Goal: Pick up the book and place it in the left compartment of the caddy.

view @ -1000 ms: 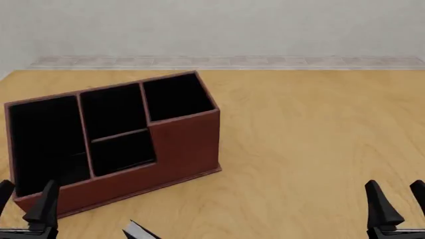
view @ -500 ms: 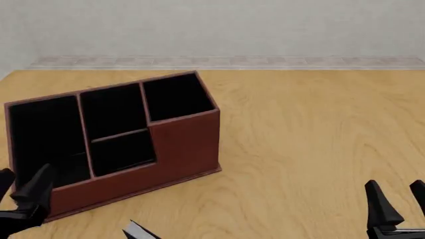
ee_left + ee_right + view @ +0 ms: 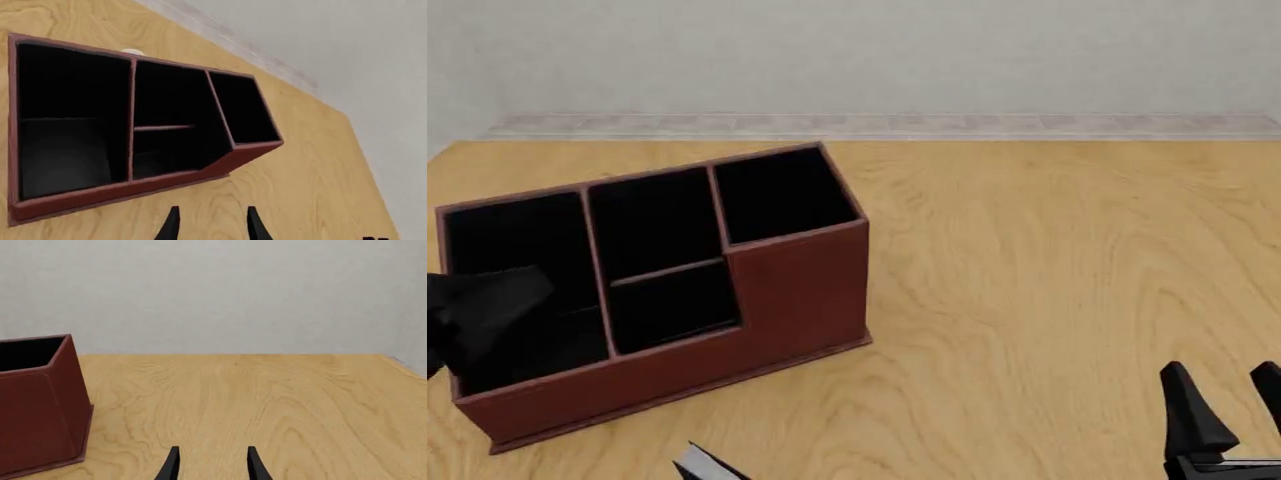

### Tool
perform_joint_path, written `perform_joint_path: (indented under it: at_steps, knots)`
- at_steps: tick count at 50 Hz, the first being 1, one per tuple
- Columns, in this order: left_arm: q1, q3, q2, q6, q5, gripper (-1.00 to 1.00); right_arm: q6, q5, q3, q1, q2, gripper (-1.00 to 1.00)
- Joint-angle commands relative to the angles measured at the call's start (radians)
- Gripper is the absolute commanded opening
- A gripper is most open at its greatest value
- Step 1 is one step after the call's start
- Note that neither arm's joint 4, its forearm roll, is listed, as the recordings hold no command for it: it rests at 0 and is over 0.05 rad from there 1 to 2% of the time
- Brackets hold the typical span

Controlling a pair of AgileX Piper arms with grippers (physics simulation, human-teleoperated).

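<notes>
the caddy (image 3: 794, 285) is showing reddish-brown outer walls and a black lining, and the left compartment (image 3: 521, 290) is looking black inside. around the caddy, the table (image 3: 1054, 280) is wearing a light yellowish wood grain with wavy darker streaks. beyond the caddy, the wall (image 3: 868, 55) is reading pale grey-white over a mottled light grey strip. just before the caddy's front wall, the book (image 3: 703, 464) is showing a black cover and a white page edge. the right gripper (image 3: 1232, 414) fingers are appearing black.

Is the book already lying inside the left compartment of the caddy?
No, the book lies on the table in front of the caddy, and the left compartment shows only its black lining.
</notes>
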Motion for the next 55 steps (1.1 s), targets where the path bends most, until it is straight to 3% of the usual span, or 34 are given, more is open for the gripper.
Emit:
perform_joint_path:
  at_steps: [1,2,7,10,14,15,17,19,20,26,32,33,35,39,40,43,44,49,55]
  knots:
    - [-0.166,-0.083,0.047,-0.255,0.217,1.00,0.000,0.003,-0.001,0.000,-0.003,1.00]
    - [-0.219,-0.141,0.082,-0.270,0.258,1.00,0.000,0.004,-0.001,0.000,-0.003,1.00]
    - [-0.275,-0.119,0.078,-0.385,0.268,1.00,0.000,0.003,-0.001,0.000,-0.003,1.00]
    - [-0.352,-0.056,0.051,-0.542,0.252,1.00,0.000,0.003,-0.001,0.000,-0.003,1.00]
    - [-0.381,-0.058,0.056,-0.588,0.237,1.00,0.000,0.004,-0.001,0.000,-0.003,1.00]
    - [-0.411,-0.028,0.036,-0.653,0.230,1.00,0.000,0.003,-0.001,0.000,-0.003,1.00]
    - [-0.416,-0.007,0.018,-0.702,0.228,1.00,0.000,0.003,-0.001,0.000,-0.003,1.00]
    - [-0.434,0.082,-0.032,-0.770,0.194,1.00,0.000,0.003,-0.001,0.000,-0.003,1.00]
    - [-0.383,0.003,0.014,-0.705,0.202,1.00,0.000,0.003,-0.001,0.000,-0.003,1.00]
    - [-0.402,0.145,-0.014,-0.751,0.110,1.00,0.000,0.003,-0.001,0.000,-0.003,1.00]
    - [-0.413,0.183,-0.003,-0.768,0.076,1.00,0.000,0.003,-0.001,0.000,-0.003,1.00]
    - [-0.385,0.157,0.020,-0.716,0.062,1.00,0.000,0.003,-0.001,0.000,-0.003,1.00]
    - [-0.374,0.189,-0.006,-0.756,0.060,1.00,0.000,0.003,-0.001,0.000,-0.003,1.00]
    - [-0.374,0.188,0.013,-0.744,0.032,1.00,0.000,0.003,-0.001,0.000,-0.003,1.00]
    - [-0.372,0.152,0.028,-0.746,0.056,1.00,0.000,0.003,-0.001,0.000,-0.003,1.00]
    - [-0.357,0.221,0.020,-0.748,-0.002,1.00,0.000,0.004,-0.001,0.000,-0.003,1.00]
    - [-0.357,0.191,0.031,-0.753,0.022,1.00,0.000,0.003,-0.001,0.000,-0.003,1.00]
    - [-0.367,0.303,0.014,-0.759,-0.043,1.00,0.000,0.003,-0.001,0.000,-0.003,1.00]
    - [-0.359,0.345,0.008,-0.765,-0.062,1.00,0.000,0.003,-0.001,0.000,-0.003,1.00]
